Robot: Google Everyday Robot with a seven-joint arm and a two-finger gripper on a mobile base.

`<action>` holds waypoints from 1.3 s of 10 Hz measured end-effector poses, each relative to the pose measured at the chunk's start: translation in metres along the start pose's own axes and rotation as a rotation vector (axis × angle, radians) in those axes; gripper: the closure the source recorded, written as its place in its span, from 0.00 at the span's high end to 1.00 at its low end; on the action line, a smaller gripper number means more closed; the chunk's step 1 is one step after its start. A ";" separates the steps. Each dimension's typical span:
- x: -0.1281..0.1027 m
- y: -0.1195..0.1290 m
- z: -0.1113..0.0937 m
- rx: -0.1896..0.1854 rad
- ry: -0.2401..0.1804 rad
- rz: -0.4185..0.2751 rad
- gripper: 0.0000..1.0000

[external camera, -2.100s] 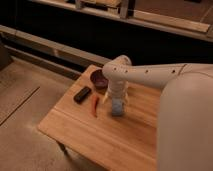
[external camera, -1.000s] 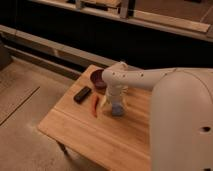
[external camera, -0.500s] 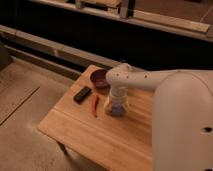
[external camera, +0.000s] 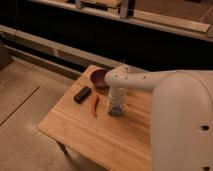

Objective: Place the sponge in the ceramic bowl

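Note:
The light blue-grey sponge lies on the wooden table, right of centre. My gripper points straight down right over the sponge and hides its top part. Whether it has a hold on the sponge I cannot tell. The dark maroon ceramic bowl stands at the table's far edge, a short way behind and to the left of the sponge. My white arm comes in from the right and covers the table's right side.
A black rectangular block lies left of the bowl. A thin red object lies between the block and the sponge. A dark wall with a ledge runs behind the table. Bare floor lies to the left.
The gripper has come down a little onto the sponge and stayed over it. The sponge, the bowl and the other things have not moved.

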 end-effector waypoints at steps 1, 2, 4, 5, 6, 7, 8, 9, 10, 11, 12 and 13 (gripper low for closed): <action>0.000 0.000 0.001 0.004 0.000 -0.004 0.26; 0.000 0.000 0.001 0.003 -0.001 -0.004 0.16; 0.000 0.001 0.001 0.003 -0.001 -0.005 0.14; 0.000 0.000 0.001 0.003 -0.001 -0.005 0.14; 0.000 0.000 0.001 0.003 -0.001 -0.004 0.14; 0.000 -0.001 0.001 0.003 -0.001 -0.003 0.14; 0.000 -0.001 0.001 0.003 -0.001 -0.003 0.14; 0.000 -0.001 0.002 0.003 -0.001 -0.004 0.14; 0.000 0.000 0.002 0.003 0.000 -0.004 0.14; 0.000 0.000 0.002 0.003 0.000 -0.005 0.14; 0.000 0.000 0.002 0.003 0.000 -0.005 0.14; 0.000 0.000 0.002 0.003 0.000 -0.005 0.14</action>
